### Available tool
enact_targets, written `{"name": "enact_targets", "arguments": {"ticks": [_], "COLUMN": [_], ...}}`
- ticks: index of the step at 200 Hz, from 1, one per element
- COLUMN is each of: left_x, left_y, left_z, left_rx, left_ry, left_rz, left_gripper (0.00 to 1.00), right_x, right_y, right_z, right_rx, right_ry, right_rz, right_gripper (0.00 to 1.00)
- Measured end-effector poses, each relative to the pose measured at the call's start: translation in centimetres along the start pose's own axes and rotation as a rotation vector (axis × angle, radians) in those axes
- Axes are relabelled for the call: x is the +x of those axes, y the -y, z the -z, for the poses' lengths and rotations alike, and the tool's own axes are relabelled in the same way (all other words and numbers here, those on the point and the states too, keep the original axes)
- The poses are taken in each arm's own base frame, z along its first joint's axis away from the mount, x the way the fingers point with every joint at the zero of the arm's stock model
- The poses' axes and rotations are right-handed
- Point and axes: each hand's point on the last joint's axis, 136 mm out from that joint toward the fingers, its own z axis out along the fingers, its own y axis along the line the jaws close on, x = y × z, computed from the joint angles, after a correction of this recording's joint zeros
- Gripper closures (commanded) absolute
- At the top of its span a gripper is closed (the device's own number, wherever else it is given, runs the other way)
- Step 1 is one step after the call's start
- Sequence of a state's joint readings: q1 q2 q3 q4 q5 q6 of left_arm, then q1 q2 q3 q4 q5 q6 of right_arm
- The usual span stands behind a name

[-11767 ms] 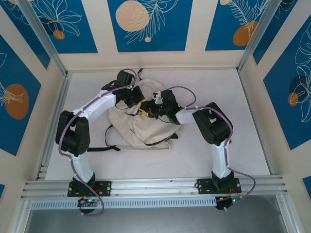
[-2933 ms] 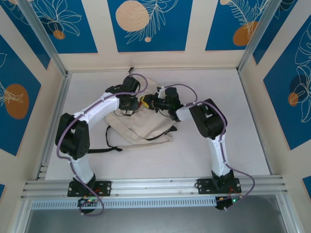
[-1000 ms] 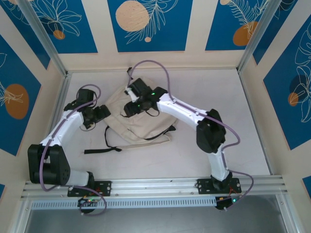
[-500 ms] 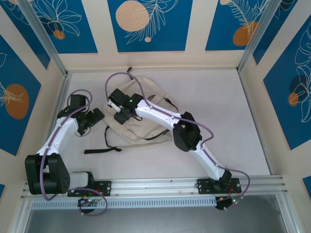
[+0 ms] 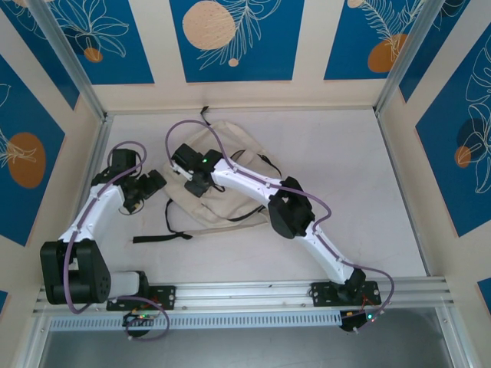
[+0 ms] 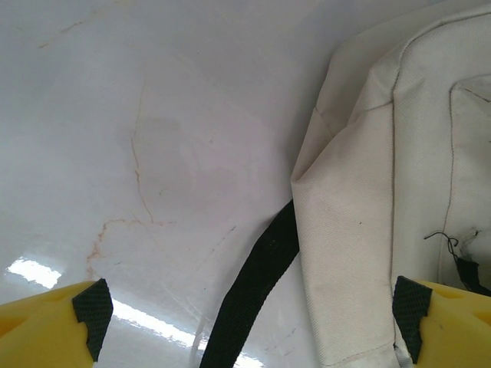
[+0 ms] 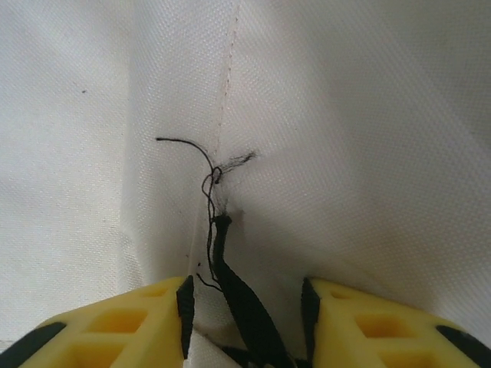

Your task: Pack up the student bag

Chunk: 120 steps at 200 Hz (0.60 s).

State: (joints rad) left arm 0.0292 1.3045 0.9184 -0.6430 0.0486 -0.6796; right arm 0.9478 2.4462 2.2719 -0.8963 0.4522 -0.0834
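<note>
Nearest, at the table's point(image 5: 368, 176) 6 o'clock edge: arm bases, count two.

Left gripper point(image 5: 153, 184), count one. Jaws spread wide, holding nothing. It hangs over bare white tabletop just off the student bag's point(image 5: 219, 208) 9 o'clock side. Through its wrist camera, two yellow fingers point(image 6: 46, 326) with black pads show. The bag's cream edge fills the 3 o'clock half, near the right-hand finger, contact uncertain. One black strap point(image 6: 257, 284) runs from under that edge toward 6 o'clock, between the fingers.

Right gripper point(image 7: 245, 303), count one. Arm stretched across the bag, jaws narrowed but parted, down over the cream fabric on its 9 o'clock part. Two yellow fingers flank one black pull tab point(image 7: 234, 295), with a gap visible either side. One loose black thread point(image 7: 203, 165) trails from the seam above.

Student bag, count one: cream fabric backpack, lying flat just past table centre toward 11 o'clock.
</note>
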Motion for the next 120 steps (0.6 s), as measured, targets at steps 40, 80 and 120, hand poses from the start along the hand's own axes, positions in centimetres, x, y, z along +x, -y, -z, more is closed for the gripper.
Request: {"name": "enact_targets", "arguments": {"ticks": [40, 80, 120], "left_x": [0.3, 0.8, 2.7], "left_y": [0.3, 1.3, 2.8], "left_z": [0.0, -0.2, -0.9], "left_rx": [0.019, 0.081, 0.201], "left_ry": [-0.016, -0.044, -0.114], "left_rz": [0.0, 0.009, 0.056], "left_gripper": [0.05, 0.12, 0.22], "right_x": [0.0, -0.1, -1.0], "right_y": [0.6, 0.8, 1.4], "right_z": [-0.1, 1.1, 4.6], "right_rx": [0.012, -0.005, -0.074], "right_ry": [0.0, 0.027, 0.103], "right_rz": [-0.022, -0.076, -0.157], "right_gripper": [0.86, 0.97, 0.99]}}
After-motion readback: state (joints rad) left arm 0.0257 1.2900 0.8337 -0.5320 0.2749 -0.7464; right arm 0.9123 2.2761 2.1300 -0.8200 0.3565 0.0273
